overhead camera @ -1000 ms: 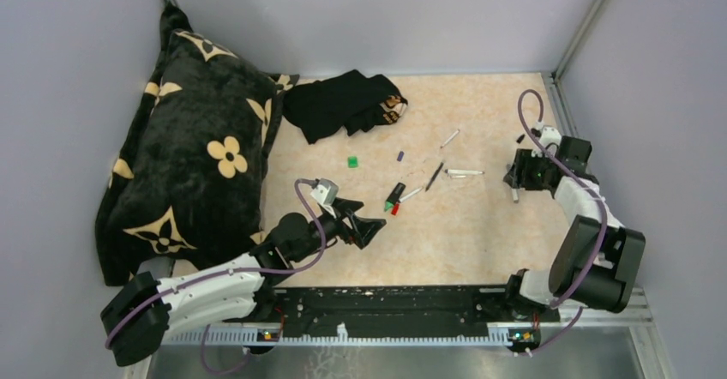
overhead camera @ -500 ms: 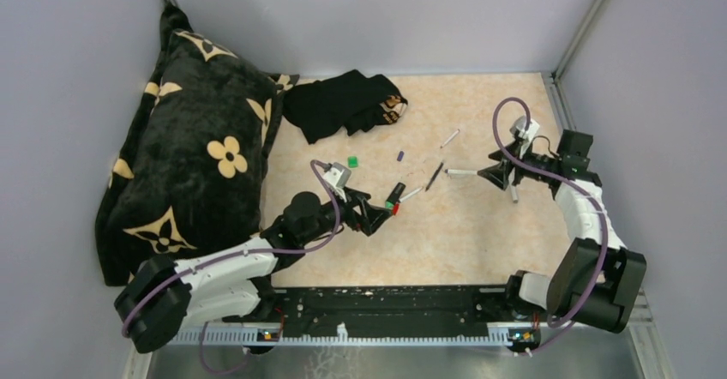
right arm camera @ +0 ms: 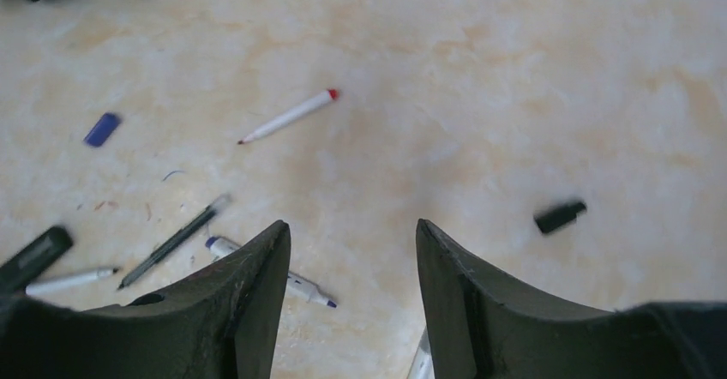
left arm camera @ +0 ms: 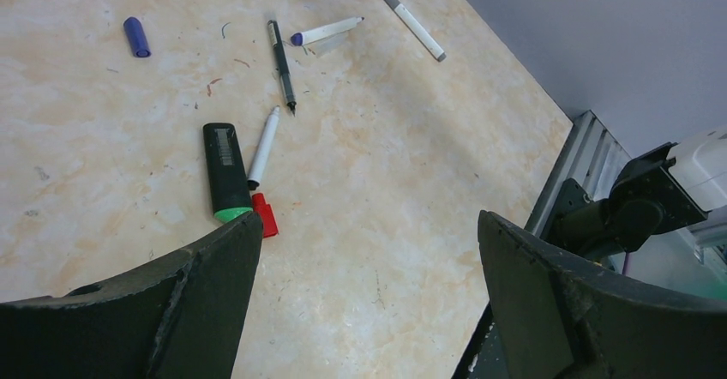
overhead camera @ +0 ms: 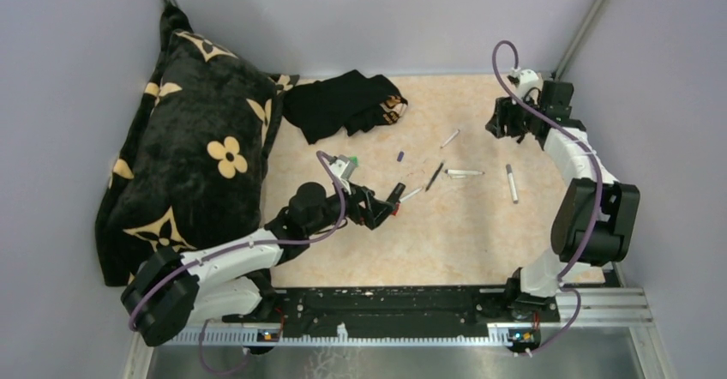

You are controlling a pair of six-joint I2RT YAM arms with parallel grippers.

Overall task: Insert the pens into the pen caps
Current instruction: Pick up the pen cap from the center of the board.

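Nearest, the left gripper [left arm camera: 369, 223] hangs well above the table [left arm camera: 386, 182], jaws spread wide and empty, just short of the black highlighter [left arm camera: 225, 171]. A red cap [left arm camera: 265, 214] lies just beside its green tip, and a thin white pen [left arm camera: 263, 135] lies alongside it. Beyond are a dark pen [left arm camera: 282, 53], a purple-ended white pen [left arm camera: 326, 31] and a grey-ended pen [left arm camera: 412, 24], with a purple cap [left arm camera: 136, 37] off to the left. Farthest back, the right gripper [right arm camera: 351, 225] is partly open, holding nothing, near a black cap [right arm camera: 561, 217] and a red-tipped pen [right arm camera: 289, 117].
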